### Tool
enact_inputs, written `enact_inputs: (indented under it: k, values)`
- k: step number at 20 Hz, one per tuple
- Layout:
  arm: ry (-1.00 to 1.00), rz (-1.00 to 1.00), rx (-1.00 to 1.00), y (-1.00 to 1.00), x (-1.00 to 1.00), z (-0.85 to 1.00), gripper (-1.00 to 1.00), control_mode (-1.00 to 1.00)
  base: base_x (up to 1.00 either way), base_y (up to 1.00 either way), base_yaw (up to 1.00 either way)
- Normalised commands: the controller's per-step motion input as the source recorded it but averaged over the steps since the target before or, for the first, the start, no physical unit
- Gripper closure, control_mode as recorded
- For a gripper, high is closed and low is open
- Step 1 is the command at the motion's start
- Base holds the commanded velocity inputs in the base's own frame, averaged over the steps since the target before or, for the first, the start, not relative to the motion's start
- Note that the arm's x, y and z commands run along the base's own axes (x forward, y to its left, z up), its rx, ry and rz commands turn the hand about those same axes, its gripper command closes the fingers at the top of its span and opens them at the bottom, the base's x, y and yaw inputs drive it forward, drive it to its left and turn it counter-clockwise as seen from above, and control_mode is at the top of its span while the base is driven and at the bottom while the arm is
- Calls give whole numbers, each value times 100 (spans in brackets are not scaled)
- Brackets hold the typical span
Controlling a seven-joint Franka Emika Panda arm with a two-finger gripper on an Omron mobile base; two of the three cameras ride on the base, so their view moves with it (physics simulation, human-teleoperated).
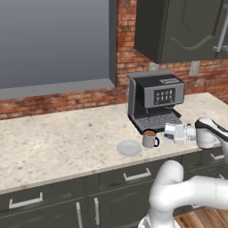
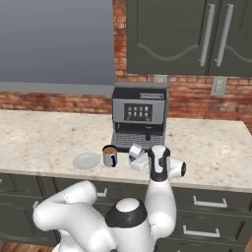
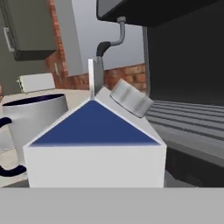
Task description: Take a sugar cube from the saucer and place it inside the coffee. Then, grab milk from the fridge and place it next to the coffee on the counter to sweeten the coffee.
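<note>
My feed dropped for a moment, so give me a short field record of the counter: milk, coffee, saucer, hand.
milk: white carton with blue gable and grey cap, at the hand, beside the coffee, in front of the espresso machine
coffee: grey mug on the counter, brown liquid inside
saucer: just left of the mug; no sugar cube visible on it
hand: level over the counter edge, right of the mug
grip: carton sits at the fingers; cannot tell whether they clamp it or whether it rests on the counter
</note>
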Motion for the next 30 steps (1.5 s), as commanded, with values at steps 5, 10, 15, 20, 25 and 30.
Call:
enact_inputs:
  k: [5, 10, 15, 20, 25, 30]
  values:
    - [0, 1, 0, 11, -43, -2, -100, -100, 0, 0, 0]
    - [0, 0, 0, 20, -44, 24, -100, -100, 0, 0, 0]
    - [-2, 0, 0, 1, -14, 65, -100, -100, 0, 0, 0]
    - [-8, 0, 0, 0, 0, 59, -100, -100, 0, 0, 0]
    - [-11, 0, 0, -4, -21, 57, -100, -100, 0, 0, 0]
    - [-11, 0, 0, -1, -80, 73, -100, -100, 0, 0, 0]
